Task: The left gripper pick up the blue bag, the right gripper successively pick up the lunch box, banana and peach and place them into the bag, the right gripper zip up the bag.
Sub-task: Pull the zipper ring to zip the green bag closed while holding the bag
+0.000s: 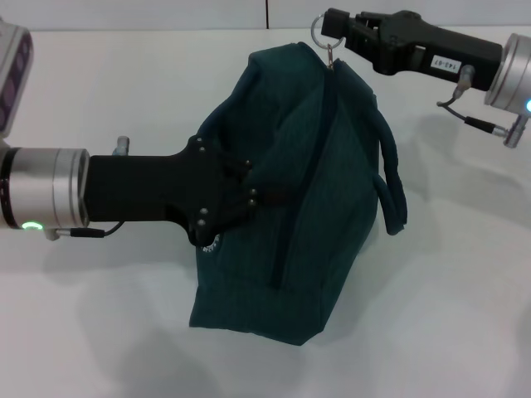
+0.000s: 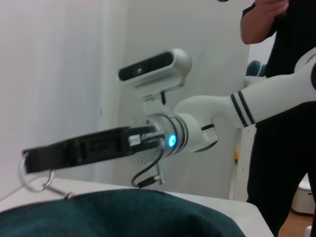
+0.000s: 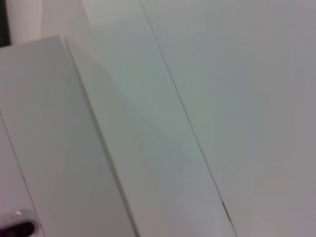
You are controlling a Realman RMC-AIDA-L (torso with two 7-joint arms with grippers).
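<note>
The left tool (image 1: 241, 195) grips the bag's (image 1: 315, 224) side. The right tool (image 1: 340, 31) pinches the zipper ring (image 1: 322, 33) at the far end; zipping looks nearly done, no food visible.

white table (image 1: 124, 332), blue bag (image 1: 315, 215) resting on it

head: down on blue bag (image 1: 307, 191) | left wrist: across it | right wrist: wall

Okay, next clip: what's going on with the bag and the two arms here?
The left pincer grips the blue bag at its side and holds it on the white table. The right pincer is at the bag's far end and holds the ring zipper pull. The zipper looks closed along the top. No lunch box, banana or peach is in view.
</note>
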